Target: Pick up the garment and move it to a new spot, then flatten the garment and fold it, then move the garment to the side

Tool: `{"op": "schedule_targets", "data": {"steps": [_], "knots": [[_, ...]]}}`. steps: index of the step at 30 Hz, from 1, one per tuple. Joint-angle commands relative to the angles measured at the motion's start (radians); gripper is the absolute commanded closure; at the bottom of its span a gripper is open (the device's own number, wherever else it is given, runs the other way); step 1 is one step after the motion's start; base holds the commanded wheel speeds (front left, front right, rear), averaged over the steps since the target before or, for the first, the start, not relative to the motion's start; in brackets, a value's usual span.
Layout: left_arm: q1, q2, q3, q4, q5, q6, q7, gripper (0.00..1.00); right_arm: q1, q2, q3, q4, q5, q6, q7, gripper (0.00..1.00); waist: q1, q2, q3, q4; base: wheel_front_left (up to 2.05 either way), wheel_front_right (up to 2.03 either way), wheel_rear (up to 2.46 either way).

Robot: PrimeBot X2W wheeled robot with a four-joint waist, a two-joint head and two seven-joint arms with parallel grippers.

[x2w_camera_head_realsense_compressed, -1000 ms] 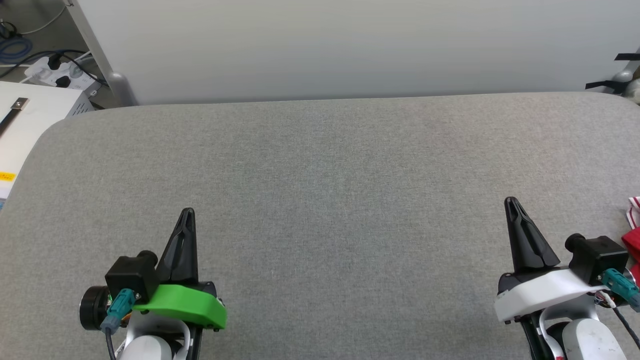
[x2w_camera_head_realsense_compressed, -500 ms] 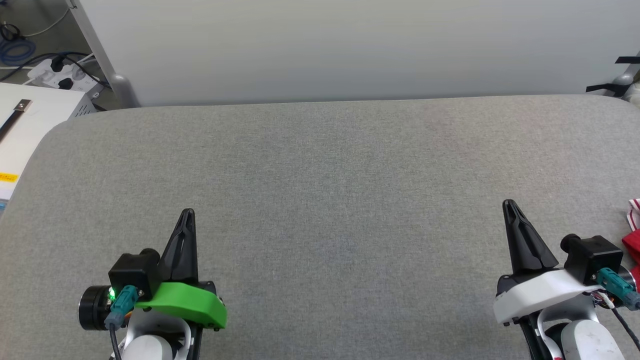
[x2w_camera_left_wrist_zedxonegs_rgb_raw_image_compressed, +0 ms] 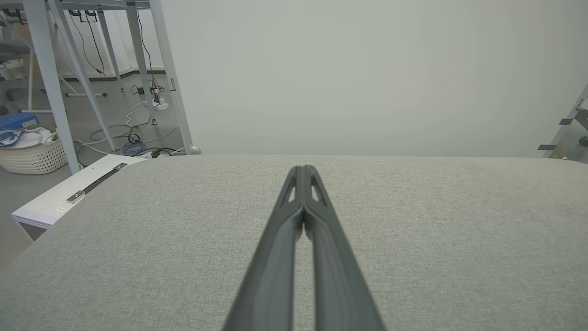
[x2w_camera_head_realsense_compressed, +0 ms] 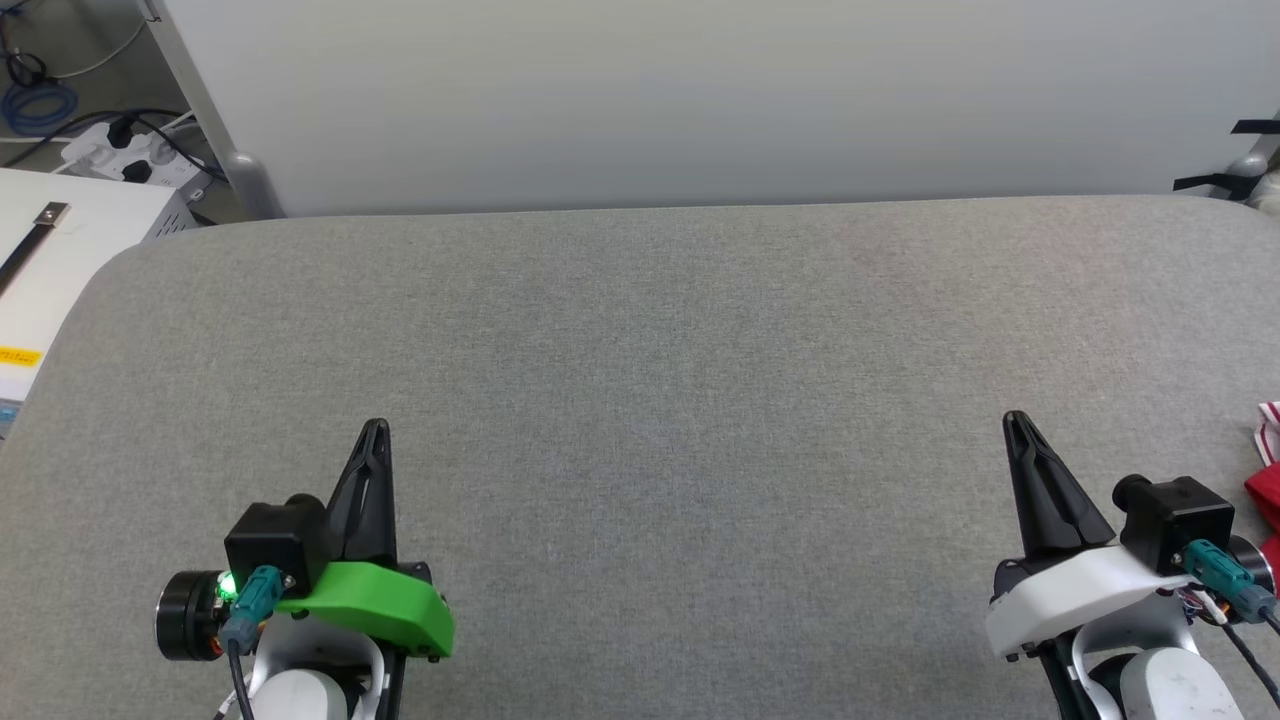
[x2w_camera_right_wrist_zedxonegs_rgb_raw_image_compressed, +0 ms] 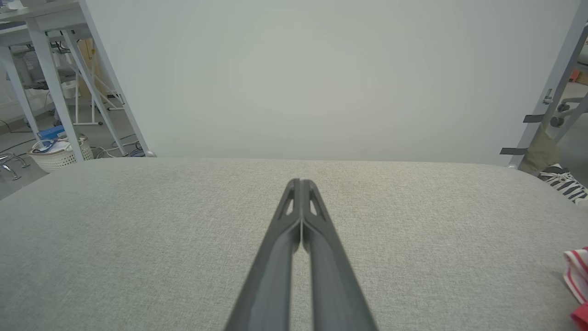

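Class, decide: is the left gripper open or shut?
Shut. The left gripper shows its two fingertips pressed together, with nothing between them.

a robotics lab or test room: a grey cloth-covered worktop [x2w_camera_head_realsense_compressed: 640, 330] set before a plain white backdrop panel [x2w_camera_head_realsense_compressed: 700, 100], bare metal frame legs [x2w_camera_left_wrist_zedxonegs_rgb_raw_image_compressed: 47, 69], a power strip [x2w_camera_head_realsense_compressed: 112, 150], loose cables [x2w_camera_left_wrist_zedxonegs_rgb_raw_image_compressed: 133, 148] across the floor, and a laundry basket [x2w_camera_left_wrist_zedxonegs_rgb_raw_image_compressed: 32, 157].

Head above, wrists low over table [x2w_camera_head_realsense_compressed: 640, 330]

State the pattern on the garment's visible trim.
Red-and-white stripes on the garment, clearest in the right wrist view.
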Motion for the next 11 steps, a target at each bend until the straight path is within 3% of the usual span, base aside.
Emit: {"op": "schedule_targets", "data": {"steps": [1,11], "knots": [[0.020,-0.005,-0.001,-0.007,0.012,0.006,0.007,1.00,0.012,0.002,-0.004,-0.008,-0.012,0.000,0.006,1.00,0.0000,0.0000,-0.001,0.000,0.00,0.00,0.00],[0.023,-0.006,-0.002,-0.013,0.028,0.015,0.027,1.00,0.017,0.006,-0.009,-0.012,-0.037,0.000,0.024,1.00,0.0000,0.0000,-0.006,0.003,0.00,0.00,0.00]]}}
